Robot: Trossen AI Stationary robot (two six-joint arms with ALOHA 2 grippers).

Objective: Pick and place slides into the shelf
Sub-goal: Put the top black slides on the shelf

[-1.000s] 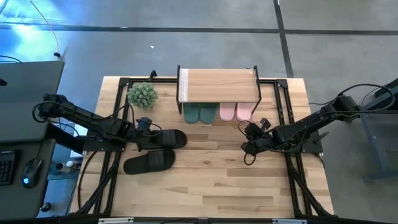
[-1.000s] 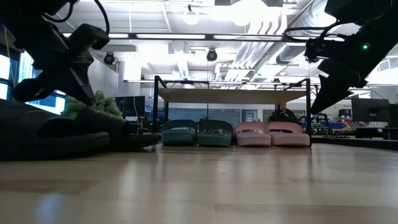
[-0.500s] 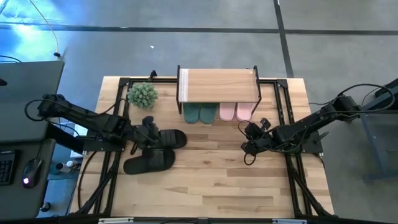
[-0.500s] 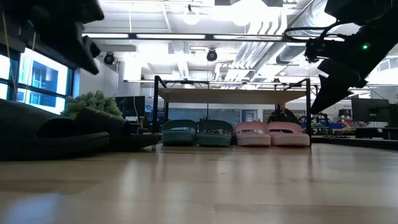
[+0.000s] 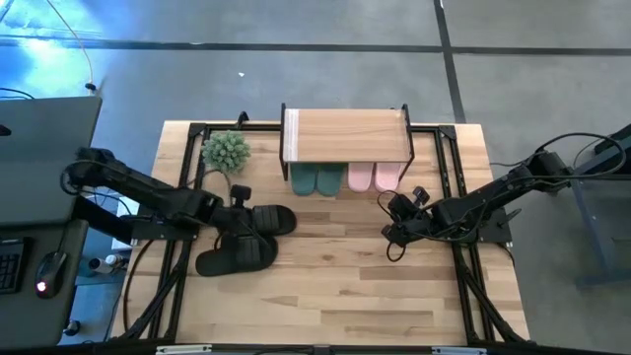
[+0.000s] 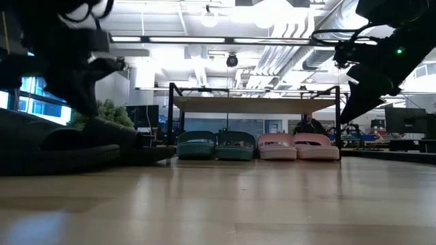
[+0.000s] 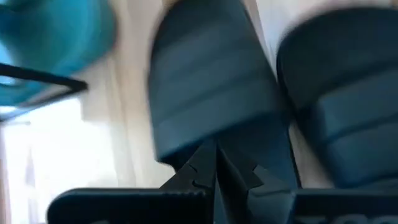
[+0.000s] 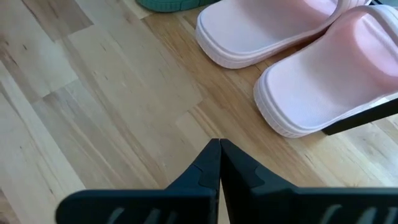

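My left claw [image 5: 240, 204] is pinched shut with nothing in it, sitting right over the black slides [image 5: 246, 237] on the left half of the counter [image 5: 345, 296]. From the left wrist camera the closed fingertips [image 7: 214, 163] meet at the rear edge of the strap on one black slide [image 7: 211, 81], with its mate [image 7: 339, 99] just beside it. That view is blurry, so I can't quite say whether the tips touch the sole or sit just above it. From overhead, the two black slides lie side by side, angled, well short of the shelf [image 5: 346, 135].

The green pair [image 5: 315, 178] and the pink pair [image 5: 373, 177] are tucked under the shelf, heels poking out toward me, green on the left, pink on the right. In the low view all four stand in a neat row between the black legs, green [image 6: 214, 145] then pink [image 6: 298, 146].

My right claw [image 5: 391, 235] is closed too and empty, hanging over bare wood just in front of the pink pair. Its wrist camera shows the shut fingertips [image 8: 219, 163] above the planks, both pink slides [image 8: 311, 68] close ahead and a sliver of green [image 8: 171, 4] at the edge.

A small green plant [image 5: 226, 150] sits left of the shelf.
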